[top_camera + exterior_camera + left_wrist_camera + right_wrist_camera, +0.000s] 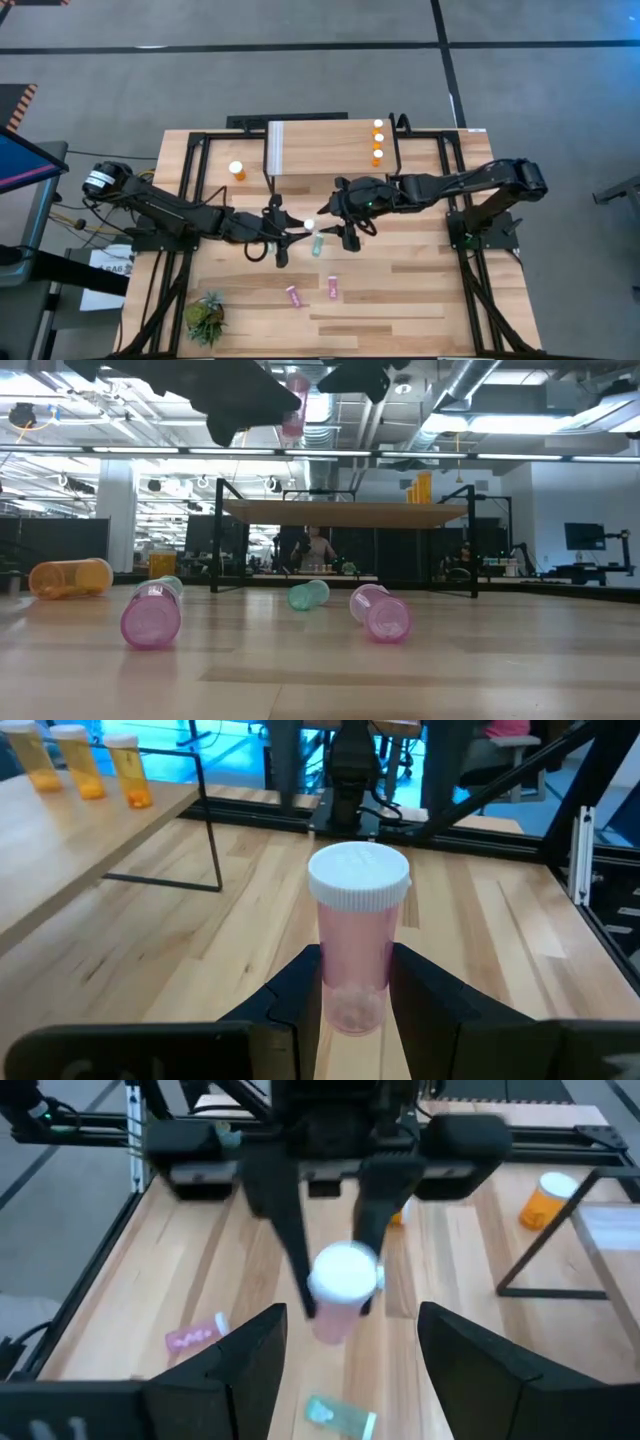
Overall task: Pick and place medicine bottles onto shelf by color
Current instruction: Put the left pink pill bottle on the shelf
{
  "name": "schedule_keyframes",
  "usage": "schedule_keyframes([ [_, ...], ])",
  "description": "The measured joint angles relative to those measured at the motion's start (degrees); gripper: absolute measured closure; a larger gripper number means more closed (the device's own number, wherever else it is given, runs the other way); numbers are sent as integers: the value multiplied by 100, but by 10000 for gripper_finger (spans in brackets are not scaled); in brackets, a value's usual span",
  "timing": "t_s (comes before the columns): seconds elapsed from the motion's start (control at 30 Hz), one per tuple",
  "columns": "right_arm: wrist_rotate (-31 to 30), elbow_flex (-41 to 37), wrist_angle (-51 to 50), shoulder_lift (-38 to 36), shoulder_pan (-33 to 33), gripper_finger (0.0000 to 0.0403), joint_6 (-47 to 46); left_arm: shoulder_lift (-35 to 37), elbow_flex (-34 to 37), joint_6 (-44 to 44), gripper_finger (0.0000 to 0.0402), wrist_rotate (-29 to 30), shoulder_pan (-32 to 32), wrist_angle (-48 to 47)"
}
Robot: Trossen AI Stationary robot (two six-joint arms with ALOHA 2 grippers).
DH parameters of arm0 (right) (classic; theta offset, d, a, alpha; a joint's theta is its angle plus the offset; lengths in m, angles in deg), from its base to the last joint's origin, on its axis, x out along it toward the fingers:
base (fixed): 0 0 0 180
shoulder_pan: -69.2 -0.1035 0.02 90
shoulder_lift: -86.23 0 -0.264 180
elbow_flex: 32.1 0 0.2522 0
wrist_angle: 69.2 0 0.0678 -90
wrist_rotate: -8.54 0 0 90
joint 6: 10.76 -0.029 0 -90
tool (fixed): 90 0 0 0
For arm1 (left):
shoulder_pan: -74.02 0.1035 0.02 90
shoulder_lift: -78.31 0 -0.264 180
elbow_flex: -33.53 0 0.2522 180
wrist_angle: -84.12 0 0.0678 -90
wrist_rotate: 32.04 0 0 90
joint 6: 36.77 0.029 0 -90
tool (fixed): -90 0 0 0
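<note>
Looks like we're mid-handoff: left gripper [355,990] clamped on the pink bottle [355,950], right gripper [345,1345] spread open facing it, next needing to close around the cap end.

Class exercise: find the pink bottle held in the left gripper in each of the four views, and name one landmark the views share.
High view: pink bottle, its white cap mid-table between both grippers.
Low view: top centre, hanging under the dark arms.
Left wrist view: centre, upright between the left gripper's fingers.
Right wrist view: centre, cap towards the camera.
Shared landmark: the shelf.
</note>
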Motion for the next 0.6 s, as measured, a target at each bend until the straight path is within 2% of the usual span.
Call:
schedule_keyframes([
  [0.1, -4, 1, -60, -4, 5, 152, 0, -357, -97, 222, 310, -101, 27, 267],
  [0.27, -2, 3, -381, -4, -4, 152, -44, -878, -648, 344, 310, -281, 123, -175],
  [0.4, 1, 3, -652, -4, -17, 152, -190, -1099, -960, 347, 310, -369, 138, -393],
  [0.6, 31, 3, -858, -4, -254, 152, -173, -1265, -1060, 362, 310, -371, 134, -446],
])
